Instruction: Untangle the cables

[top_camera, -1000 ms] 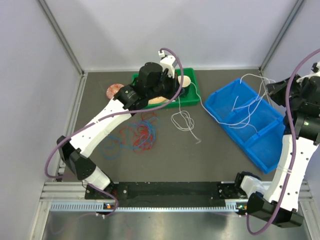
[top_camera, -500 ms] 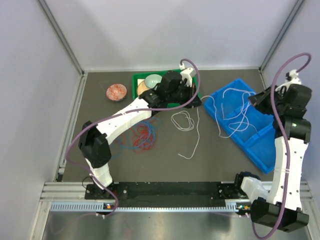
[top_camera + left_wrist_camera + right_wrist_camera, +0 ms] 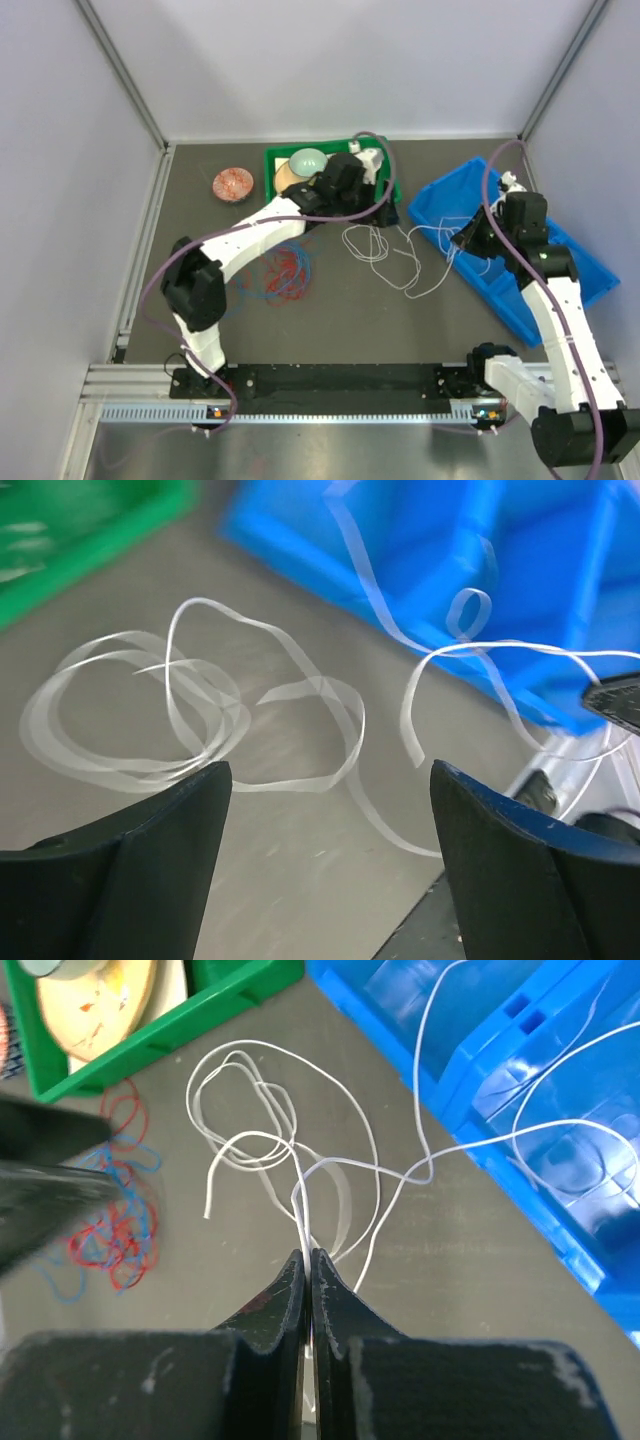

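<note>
- Right gripper (image 3: pixel 308 1256) is clamped tight, its jaws pressed together on a strand of the white cable (image 3: pixel 432 1168). The strand runs out of the tips toward the loops on the table.
- Left gripper (image 3: pixel 330 780) stands wide apart and grips nothing. It hangs well above the white loops, near the corner of the green tray (image 3: pixel 272 160).
- Part of the white cable lies on the table between the two arms, and part is draped over the wall into the blue bin (image 3: pixel 512 300).
- Red and blue cables (image 3: pixel 288 270) sit knotted together in one heap to the left. As far as I can tell, the white one does not touch them.
- To my eye the job here is drawing the white cable clear, and a slow, low pull away from the heap looks best.
- If the overlapping loops begin to cinch, I would stop and let the free gripper lift a loop open.
- So thin a strand may slip from the jaws or catch on the bin wall.
</note>
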Available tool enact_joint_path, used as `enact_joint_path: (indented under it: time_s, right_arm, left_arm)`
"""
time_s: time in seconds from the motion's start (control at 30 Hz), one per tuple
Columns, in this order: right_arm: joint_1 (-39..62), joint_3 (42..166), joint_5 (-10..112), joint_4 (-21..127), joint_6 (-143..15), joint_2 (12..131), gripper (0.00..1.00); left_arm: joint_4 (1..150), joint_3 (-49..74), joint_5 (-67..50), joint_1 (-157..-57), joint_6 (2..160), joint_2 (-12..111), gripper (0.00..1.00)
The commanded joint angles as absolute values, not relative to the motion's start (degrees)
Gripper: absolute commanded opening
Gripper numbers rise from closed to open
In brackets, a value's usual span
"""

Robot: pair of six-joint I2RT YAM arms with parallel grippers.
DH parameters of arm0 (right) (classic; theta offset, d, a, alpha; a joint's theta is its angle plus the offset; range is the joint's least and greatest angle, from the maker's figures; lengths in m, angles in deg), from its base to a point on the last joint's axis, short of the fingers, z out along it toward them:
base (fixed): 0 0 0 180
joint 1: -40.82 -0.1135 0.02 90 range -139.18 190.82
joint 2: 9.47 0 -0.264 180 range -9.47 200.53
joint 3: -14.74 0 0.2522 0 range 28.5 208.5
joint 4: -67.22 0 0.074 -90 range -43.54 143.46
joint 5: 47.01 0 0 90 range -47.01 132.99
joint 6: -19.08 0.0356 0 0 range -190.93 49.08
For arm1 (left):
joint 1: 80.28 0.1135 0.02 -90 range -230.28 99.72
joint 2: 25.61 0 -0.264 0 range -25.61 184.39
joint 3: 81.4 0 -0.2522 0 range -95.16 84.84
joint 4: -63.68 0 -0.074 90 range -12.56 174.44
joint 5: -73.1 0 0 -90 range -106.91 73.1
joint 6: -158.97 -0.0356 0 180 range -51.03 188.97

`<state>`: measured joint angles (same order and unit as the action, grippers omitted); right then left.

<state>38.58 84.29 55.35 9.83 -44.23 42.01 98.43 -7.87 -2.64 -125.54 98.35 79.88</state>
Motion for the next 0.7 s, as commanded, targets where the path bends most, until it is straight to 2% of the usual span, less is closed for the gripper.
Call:
enact_joint_path:
  time_s: [0.0,0.17,0.4,0.43,0.5,0.53,0.67]
  right_arm:
    - [32.83,85.45,48.27,14.79,-43.33,45.54,0.00]
    - [24.05,87.12,41.25,21.55,-40.78,54.39,0.00]
    - [15.25,100.12,30.70,23.40,-44.11,76.29,0.00]
    - [14.89,101.18,30.25,23.32,-44.47,77.96,0.12]
    - [14.28,103.47,28.93,23.32,-45.34,82.52,0.30]
    - [14.19,104.17,28.84,23.32,-45.78,83.94,0.43]
    - [13.49,106.54,29.54,23.05,-47.10,88.61,0.62]
  left_arm:
    - [99.06,-3.59,-8.98,-117.66,97.88,67.48,0.85]
    - [102.66,4.14,-12.24,-106.86,101.04,58.44,0.85]
    - [103.01,12.94,-13.48,-102.35,102.02,51.03,0.85]
    - [103.71,13.29,-14.09,-102.43,101.75,50.42,0.85]
    - [104.50,13.91,-14.97,-102.26,101.40,49.98,0.85]
    - [104.77,14.26,-15.49,-102.17,100.96,49.45,0.85]
    - [105.82,14.96,-19.10,-101.82,100.08,48.31,0.85]
